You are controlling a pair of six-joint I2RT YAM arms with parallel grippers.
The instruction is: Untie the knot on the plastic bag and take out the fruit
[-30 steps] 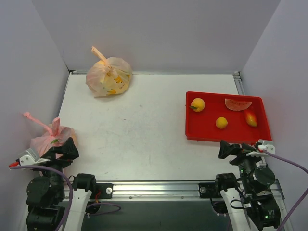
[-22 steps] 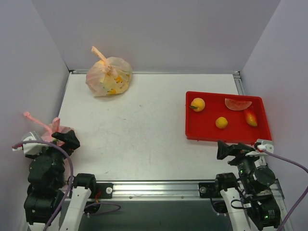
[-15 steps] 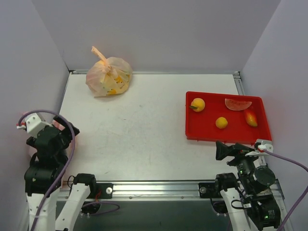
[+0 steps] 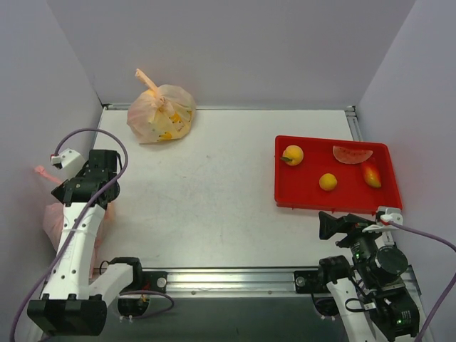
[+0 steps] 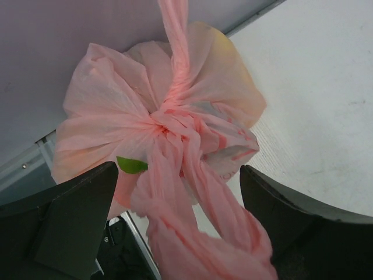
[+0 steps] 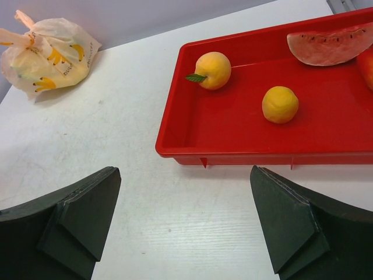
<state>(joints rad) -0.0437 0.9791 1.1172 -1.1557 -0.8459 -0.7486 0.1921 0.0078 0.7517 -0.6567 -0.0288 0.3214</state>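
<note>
The pink plastic bag [image 5: 111, 122] lies at the table's left edge against the wall [image 4: 53, 219]. Its knot [image 5: 166, 124] faces the left wrist camera, with one twisted tail [image 5: 175, 41] running away from it. A second, looser tail [image 5: 198, 227] hangs between the fingers of my left gripper [image 5: 183, 233], which is open and poised over the bag [image 4: 89, 189]. The plastic touches neither finger. A yellowish fruit shows faintly through the bag. My right gripper [image 6: 183, 221] is open over bare table just in front of the tray [image 4: 335, 226].
A paler orange bag [image 4: 162, 114] showing yellow fruit sits at the back left. The red tray [image 4: 285, 201] on the right holds two oranges [image 4: 292, 154], a watermelon slice [image 4: 352, 154] and a small red-yellow fruit [image 4: 371, 174]. Walls close in the left, back and right sides.
My left arm has come down toward the pink bag, its gripper now pointing down at the knot. The right arm has barely moved.
</note>
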